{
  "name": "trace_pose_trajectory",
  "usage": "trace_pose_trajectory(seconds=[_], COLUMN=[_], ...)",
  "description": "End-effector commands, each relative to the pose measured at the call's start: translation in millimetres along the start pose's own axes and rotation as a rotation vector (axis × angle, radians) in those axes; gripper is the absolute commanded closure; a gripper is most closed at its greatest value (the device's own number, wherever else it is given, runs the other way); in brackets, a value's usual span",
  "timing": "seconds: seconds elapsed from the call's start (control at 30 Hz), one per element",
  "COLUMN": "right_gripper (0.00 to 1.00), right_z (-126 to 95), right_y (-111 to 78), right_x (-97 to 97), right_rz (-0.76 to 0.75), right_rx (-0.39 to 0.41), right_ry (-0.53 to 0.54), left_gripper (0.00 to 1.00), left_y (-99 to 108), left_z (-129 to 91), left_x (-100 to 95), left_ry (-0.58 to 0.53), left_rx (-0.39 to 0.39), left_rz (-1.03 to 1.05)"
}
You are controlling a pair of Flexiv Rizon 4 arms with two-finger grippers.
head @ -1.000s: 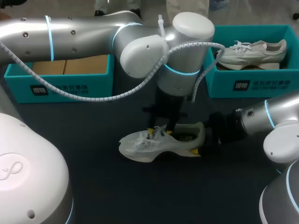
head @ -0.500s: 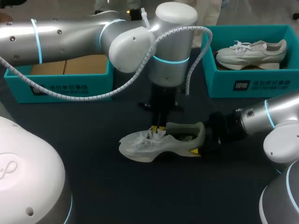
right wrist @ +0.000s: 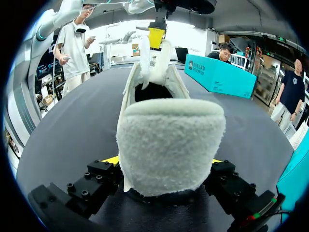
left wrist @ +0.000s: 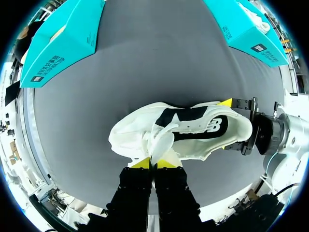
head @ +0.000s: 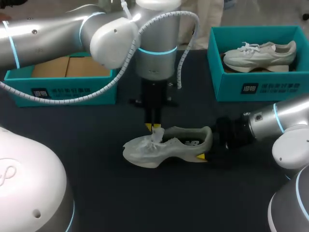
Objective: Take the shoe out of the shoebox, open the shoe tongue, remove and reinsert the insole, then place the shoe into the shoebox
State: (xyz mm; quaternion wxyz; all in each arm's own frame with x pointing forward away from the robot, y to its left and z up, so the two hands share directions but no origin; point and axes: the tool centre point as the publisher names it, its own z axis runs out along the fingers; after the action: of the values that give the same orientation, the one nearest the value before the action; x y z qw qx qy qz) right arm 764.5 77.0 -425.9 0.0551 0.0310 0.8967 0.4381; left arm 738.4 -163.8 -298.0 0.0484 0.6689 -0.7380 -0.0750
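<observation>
**Tongue pulled up and forward, shoe held by the heel**

From where I stand, the left arm has drawn back towards the toe end over the last second and risen a little. Its tool [head: 153, 127] is now just above the lace area instead of over the mouth of the shoe. The tool is clenched on the tongue [left wrist: 161, 140], which stands lifted and folded forward. The dark opening behind it is more exposed than it was.

The shoe [head: 166, 145] has not shifted. It lies on its sole in the middle of the dark worktop [head: 96, 125], toe towards the left arm's side. The right tool [right wrist: 164, 166] grips the heel from both sides and steadies it.

I'd judge the tongue-opening step to be nearly complete. The insole looks reachable next, though I cannot make it out clearly inside.

As for the boxes, the teal shoebox [head: 251, 87] at the far right holds a second shoe [head: 260, 53] lying on its side. The other teal box [head: 63, 92] at the far left shows only brown cardboard [head: 67, 67] within. Both stand well apart from the shoe being worked on.
</observation>
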Motion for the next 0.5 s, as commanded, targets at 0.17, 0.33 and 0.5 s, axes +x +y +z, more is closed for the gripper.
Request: trace_pose_trajectory(seconds=[0.17, 0.33, 0.5], right_gripper=[1.0, 1.0, 1.0], right_z=[4, 4, 4], right_y=[-1.6, -1.6, -1.6], right_x=[0.0, 0.0, 0.0], right_rz=[0.0, 0.0, 0.0], right_rx=[0.003, 0.003, 0.003], right_ry=[-0.002, -0.002, -0.002], left_gripper=[1.0, 1.0, 1.0], left_y=[4, 1, 3], left_z=[10, 21, 24], left_x=[-21.6, -27.6, -33.2], left_ry=[0.018, 0.007, 0.028], left_rx=[0.014, 0.033, 0.07], left_rz=[0.004, 0.001, 0.022])
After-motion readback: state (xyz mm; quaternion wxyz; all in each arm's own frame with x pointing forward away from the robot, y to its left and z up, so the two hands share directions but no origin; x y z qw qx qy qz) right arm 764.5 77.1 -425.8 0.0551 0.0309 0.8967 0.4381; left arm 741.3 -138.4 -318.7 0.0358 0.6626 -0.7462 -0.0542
